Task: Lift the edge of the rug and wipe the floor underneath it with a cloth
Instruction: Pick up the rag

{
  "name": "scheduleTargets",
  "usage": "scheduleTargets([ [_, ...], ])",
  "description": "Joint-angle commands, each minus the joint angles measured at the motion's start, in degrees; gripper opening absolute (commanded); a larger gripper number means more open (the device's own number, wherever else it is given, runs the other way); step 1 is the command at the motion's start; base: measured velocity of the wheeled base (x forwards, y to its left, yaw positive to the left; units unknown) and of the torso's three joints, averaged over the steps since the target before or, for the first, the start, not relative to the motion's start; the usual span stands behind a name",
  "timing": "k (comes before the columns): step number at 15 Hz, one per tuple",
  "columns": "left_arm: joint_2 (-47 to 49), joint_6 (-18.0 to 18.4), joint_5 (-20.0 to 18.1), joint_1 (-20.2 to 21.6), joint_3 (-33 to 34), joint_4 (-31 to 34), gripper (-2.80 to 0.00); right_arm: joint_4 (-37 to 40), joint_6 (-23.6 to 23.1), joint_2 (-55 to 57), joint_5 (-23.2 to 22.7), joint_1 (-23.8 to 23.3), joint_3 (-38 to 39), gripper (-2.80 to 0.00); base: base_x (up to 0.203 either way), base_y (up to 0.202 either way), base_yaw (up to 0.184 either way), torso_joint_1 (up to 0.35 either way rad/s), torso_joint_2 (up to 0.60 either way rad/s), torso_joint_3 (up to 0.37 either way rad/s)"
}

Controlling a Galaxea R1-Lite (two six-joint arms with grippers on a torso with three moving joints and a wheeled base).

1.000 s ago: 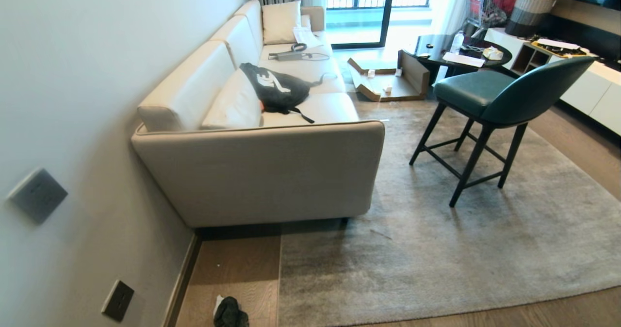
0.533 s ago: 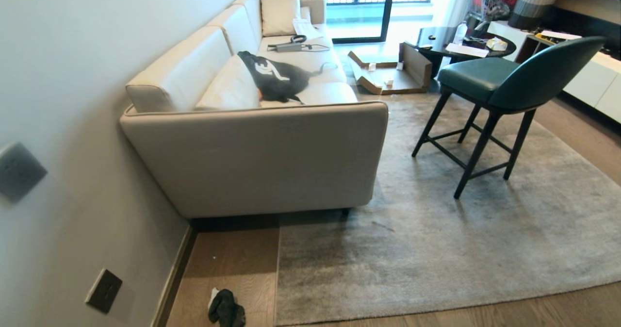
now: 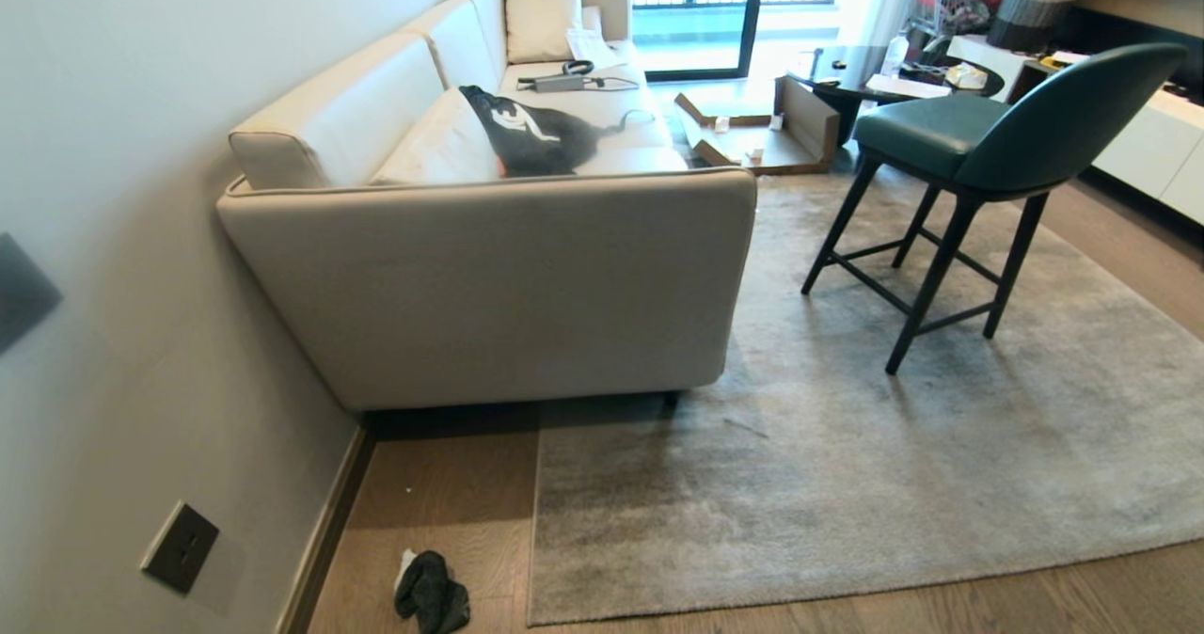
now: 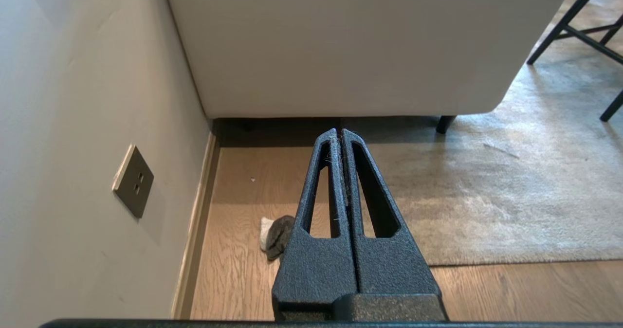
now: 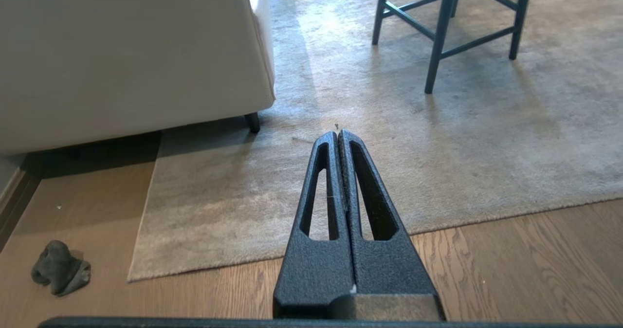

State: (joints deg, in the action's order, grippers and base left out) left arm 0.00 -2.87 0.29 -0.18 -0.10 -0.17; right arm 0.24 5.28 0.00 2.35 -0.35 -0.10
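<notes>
The cloth [image 3: 431, 593] is a small dark fuzzy rag with a bit of white on it. It lies crumpled on the floor [image 3: 442, 502], which is brown wood planks. The cloth sits in the strip of bare floor between the wall [image 3: 141, 192] and the rug. It is near the rug edge [image 3: 532, 540] but does not touch it. The rug is big and grey with lighter and darker patches, and it lies flat. Its corner is close to the cloth, at the bottom of the head view.

A cream sofa [image 3: 489, 286] stands against the wall, and its end faces the camera. One side of the rug goes under it. A black bag [image 3: 536, 135] with white marks lies on the sofa seat. A green chair [image 3: 978, 135] with tall dark legs stands on the rug, well away from the cloth. A dark socket plate [image 3: 180, 547] is low on the wall, near the cloth.

The arms do not show in the head view. In the left wrist view the left gripper [image 4: 339, 132] hangs over the bare floor in front of the sofa. Its jaws are pressed tight together with nothing between them. The cloth [image 4: 277, 230] shows just beside it on the floor. In the right wrist view the right gripper [image 5: 338, 134] hangs over the rug. Its jaws are pressed tight together too, and they hold nothing. The cloth [image 5: 61, 267] lies off to one side there, apart from the rug edge [image 5: 141, 230]
</notes>
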Motion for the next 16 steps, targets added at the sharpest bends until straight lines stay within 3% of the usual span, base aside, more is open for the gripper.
scheduleTargets([
  [1, 0.0, 0.0, 0.1, 0.0, 0.0, 0.0, -2.8, 0.0, 0.6, 0.1, 0.5, 0.0, 0.0, -2.8, 0.0, 0.0, 0.0, 0.0, 0.0, 0.0],
  [16, 0.0, 0.0, 0.1, 0.0, 0.0, 0.0, -2.8, -0.1, 0.7, 0.0, 0.5, 0.0, 0.0, -2.8, 0.0, 0.0, 0.0, 0.008, 0.02, 0.027],
])
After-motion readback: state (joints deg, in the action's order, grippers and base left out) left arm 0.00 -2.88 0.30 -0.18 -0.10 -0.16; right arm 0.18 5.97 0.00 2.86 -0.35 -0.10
